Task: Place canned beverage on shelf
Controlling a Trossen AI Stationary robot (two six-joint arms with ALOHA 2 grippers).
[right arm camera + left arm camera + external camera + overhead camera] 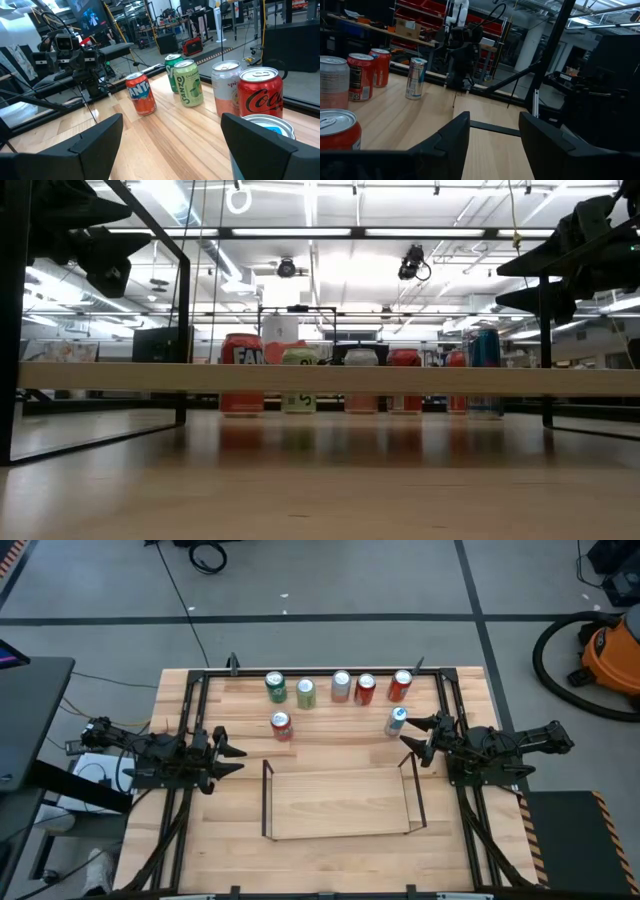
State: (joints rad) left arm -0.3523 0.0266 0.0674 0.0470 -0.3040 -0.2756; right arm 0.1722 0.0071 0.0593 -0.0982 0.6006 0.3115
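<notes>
Several beverage cans stand upright on their bases on the wooden table, beyond the shelf's far side. In the back row are a green can (276, 687), a pale green can (305, 693), a silver can (341, 686) and two red cans (365, 689) (400, 686). Nearer stand an orange-red can (282, 726) (140, 94) and a blue-and-silver can (396, 721) (415, 78). The shelf (340, 802), thin black rods around a pale wood floor, sits at the table's middle near side and holds nothing. My left gripper (232, 743) (492, 131) hovers open at the left. My right gripper (413, 737) (172, 135) hovers open at the right, beside the blue-and-silver can.
A larger black rod frame (190, 740) borders the tabletop, and both arms reach in over its sides. Bare wood lies between the cans and the shelf. An orange vacuum (610, 655) stands on the floor, off the table to the far right.
</notes>
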